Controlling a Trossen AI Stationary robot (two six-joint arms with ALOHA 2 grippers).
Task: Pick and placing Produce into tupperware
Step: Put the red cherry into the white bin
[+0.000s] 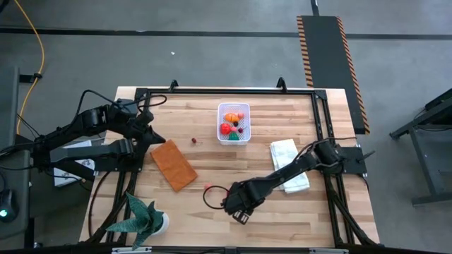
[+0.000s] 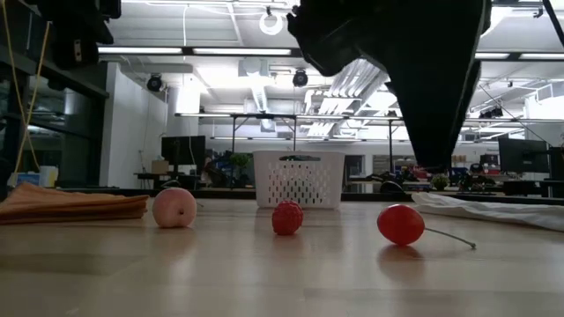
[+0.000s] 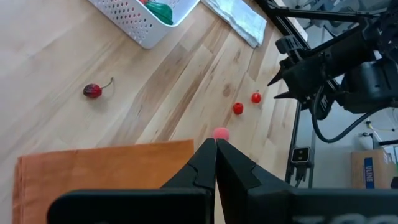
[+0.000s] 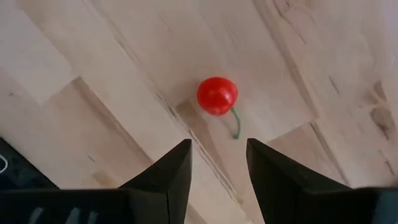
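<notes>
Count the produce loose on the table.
4: a dark cherry near the tub, and a pink piece, berry and red cherry by the right end effector. Others may be hidden.

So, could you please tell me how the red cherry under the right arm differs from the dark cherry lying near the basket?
The red cherry is bright red; the dark cherry is deep maroon. The red one lies just ahead of the right end effector, whose fingers stand open; the dark one lies alone between the tupperware and the orange cloth. Both are small, stemmed and on the table, not yet binned.

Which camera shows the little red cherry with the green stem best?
The right wrist view: the cherry fills the middle, just beyond the open right gripper. The low view shows it side-on, the left wrist view tiny, and the high view barely.
</notes>
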